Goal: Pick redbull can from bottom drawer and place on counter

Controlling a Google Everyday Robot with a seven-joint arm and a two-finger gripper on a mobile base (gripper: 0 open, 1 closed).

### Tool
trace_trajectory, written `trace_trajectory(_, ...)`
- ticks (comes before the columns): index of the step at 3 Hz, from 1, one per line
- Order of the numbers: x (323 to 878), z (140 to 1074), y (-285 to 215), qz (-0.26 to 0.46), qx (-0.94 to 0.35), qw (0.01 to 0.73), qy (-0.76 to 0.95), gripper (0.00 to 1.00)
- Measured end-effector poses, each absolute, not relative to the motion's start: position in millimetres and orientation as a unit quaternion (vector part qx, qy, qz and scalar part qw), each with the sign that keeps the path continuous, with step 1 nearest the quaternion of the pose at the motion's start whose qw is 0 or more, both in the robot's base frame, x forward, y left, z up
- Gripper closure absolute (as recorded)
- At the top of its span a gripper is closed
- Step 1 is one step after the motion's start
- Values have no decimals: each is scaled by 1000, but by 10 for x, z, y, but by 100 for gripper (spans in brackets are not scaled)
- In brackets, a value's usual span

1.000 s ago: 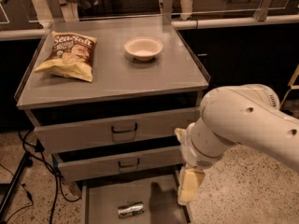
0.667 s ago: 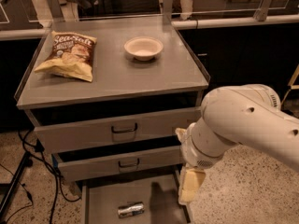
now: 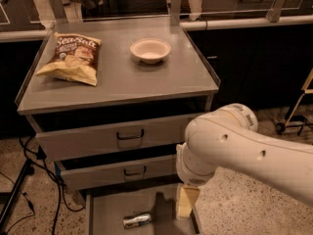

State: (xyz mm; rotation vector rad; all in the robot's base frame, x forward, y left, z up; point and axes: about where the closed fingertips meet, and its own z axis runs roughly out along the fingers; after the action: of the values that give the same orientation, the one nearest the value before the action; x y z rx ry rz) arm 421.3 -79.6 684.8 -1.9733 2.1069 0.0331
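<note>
The redbull can (image 3: pixel 137 220), a small silvery cylinder, lies on its side on the flat grey floor of the open bottom drawer (image 3: pixel 110 214). My gripper (image 3: pixel 185 205) hangs from the big white arm (image 3: pixel 234 146) over the drawer's right side, to the right of the can and apart from it. The counter (image 3: pixel 146 80) is the grey cabinet top above the three drawers.
A chip bag (image 3: pixel 72 58) lies on the counter's left and a pale round bowl (image 3: pixel 150 50) at its back middle. Two upper drawers with dark handles (image 3: pixel 129 134) stand slightly pulled out. Cables and a stand leg (image 3: pixel 19 190) lie on the floor at left.
My arm and gripper have moved slightly left and down toward the bottom drawer. The can, bag and bowl have not moved.
</note>
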Motion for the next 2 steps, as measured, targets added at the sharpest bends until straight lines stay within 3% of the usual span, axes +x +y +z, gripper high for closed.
trace_trajectory(2, 4391, 6443, -659, -9, -666, 113, 738, 0)
